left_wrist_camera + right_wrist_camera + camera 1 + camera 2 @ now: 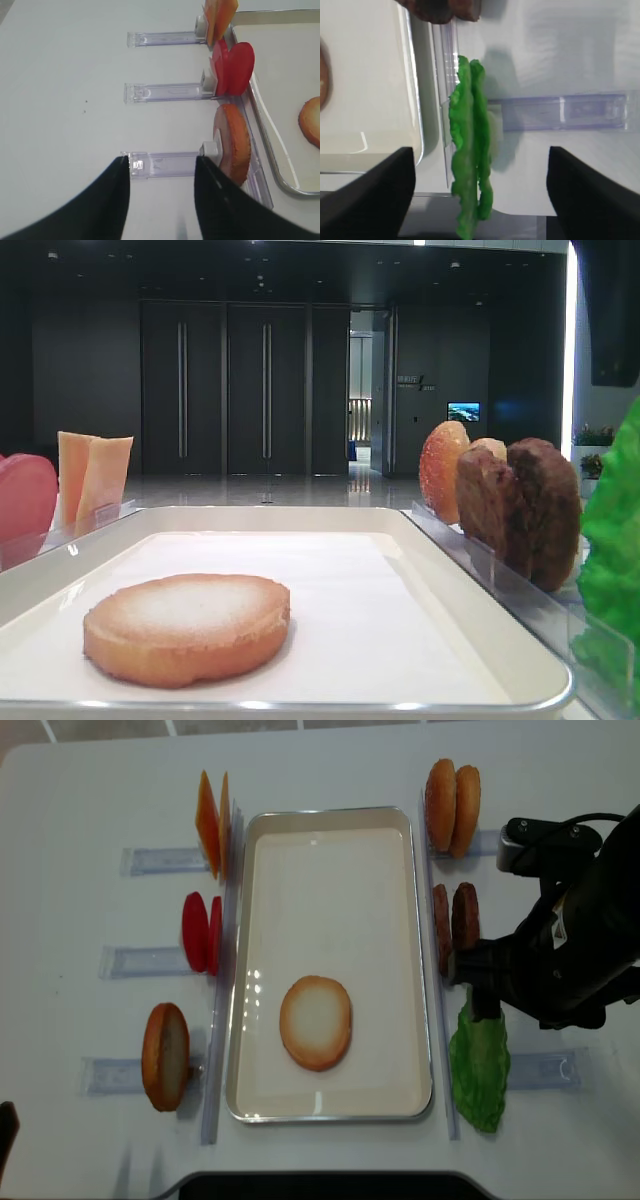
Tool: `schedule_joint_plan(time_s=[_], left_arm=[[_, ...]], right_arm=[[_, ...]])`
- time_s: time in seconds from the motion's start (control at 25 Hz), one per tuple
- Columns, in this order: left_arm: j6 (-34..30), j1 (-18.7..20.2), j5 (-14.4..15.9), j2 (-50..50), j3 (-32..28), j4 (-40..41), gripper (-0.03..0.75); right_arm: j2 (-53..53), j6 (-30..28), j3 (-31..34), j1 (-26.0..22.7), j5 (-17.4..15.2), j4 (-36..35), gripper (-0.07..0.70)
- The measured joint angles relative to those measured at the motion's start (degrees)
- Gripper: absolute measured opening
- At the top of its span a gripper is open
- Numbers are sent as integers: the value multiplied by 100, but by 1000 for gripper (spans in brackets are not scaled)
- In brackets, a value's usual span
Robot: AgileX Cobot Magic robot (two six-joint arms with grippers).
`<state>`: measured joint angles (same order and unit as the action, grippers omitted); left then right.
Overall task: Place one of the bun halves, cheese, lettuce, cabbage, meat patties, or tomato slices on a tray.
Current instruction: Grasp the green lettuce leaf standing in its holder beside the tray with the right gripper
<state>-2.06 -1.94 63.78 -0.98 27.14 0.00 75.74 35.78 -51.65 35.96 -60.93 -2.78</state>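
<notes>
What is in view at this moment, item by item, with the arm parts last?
tray: one, white, centre of table.
bun half on tray: one, golden rim, pale face.
other bun halves: two upright far right, one upright near left.
cheese: two slices, pale orange, far left.
tomato slices: two, red, middle left.
meat patties: two, dark brown, middle right.
lettuce: green, at least two leaves, near right.
clear holders: six, beside the tray.
left gripper: black fingers apart, holding nothing.
right gripper: black, open, above lettuce.
</notes>
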Motion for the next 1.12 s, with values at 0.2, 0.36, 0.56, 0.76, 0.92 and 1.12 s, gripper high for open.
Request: schedule_joint_plan(time_s=[0.2,0.36,0.56,0.76,0.92,1.12], left_arm=[[0,0,0,0,0,0,327],[0,0,0,0,0,0,327],[0,0,0,0,0,0,327],[0,0,0,0,0,0,327],[0,0,0,0,0,0,327],[0,0,0,0,0,0,327]], right_arm=[[150,6,0,0,9,-45,518],[189,1,0,0,131,-138,518],[204,1,0,0,186,-146,518],[204,1,0,0,191,-146,518],[204,1,0,0,158,-146,498],[204,1,0,0,71,-146,416]])
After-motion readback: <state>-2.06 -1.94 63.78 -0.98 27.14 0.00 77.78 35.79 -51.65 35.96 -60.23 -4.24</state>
